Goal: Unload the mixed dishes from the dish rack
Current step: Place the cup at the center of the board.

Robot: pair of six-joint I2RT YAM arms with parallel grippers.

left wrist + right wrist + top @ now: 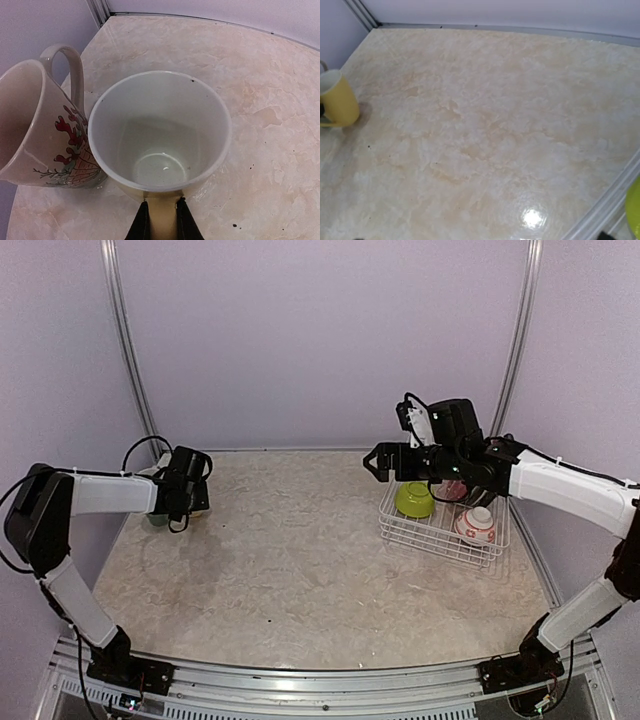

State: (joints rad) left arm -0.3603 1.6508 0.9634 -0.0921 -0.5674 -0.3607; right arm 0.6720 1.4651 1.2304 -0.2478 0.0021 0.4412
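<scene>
The left claw (161,215) is clamped on the yellow cup (160,135); its two dark fingers press a yellow strip at the near side of the cup, below the rim; whether that strip is the handle or the wall cannot be told. The cup stands upright on the bench (290,560) near the far-left corner, mouth up, white interior empty. A cream mug (35,130) with a red and teal pattern sits just beside the cup on its left, handle towards the back wall; whether the two touch cannot be told. The right claw (378,462) hangs above the far-left corner of the dish rack (420,532); in the overhead view its fingers stand apart with nothing between them; its own wrist camera shows only the fingertips, wide apart at the bottom edge. The rack rests on the right side of the bench, well apart from the cup and mug. Inside the rack, the lime-green bowl (415,500) lies at the left end, just below the right claw; the white-and-red bowl (475,527) lies at the right end; a pink dish (452,490) shows between them, largely hidden by the arm.
</scene>
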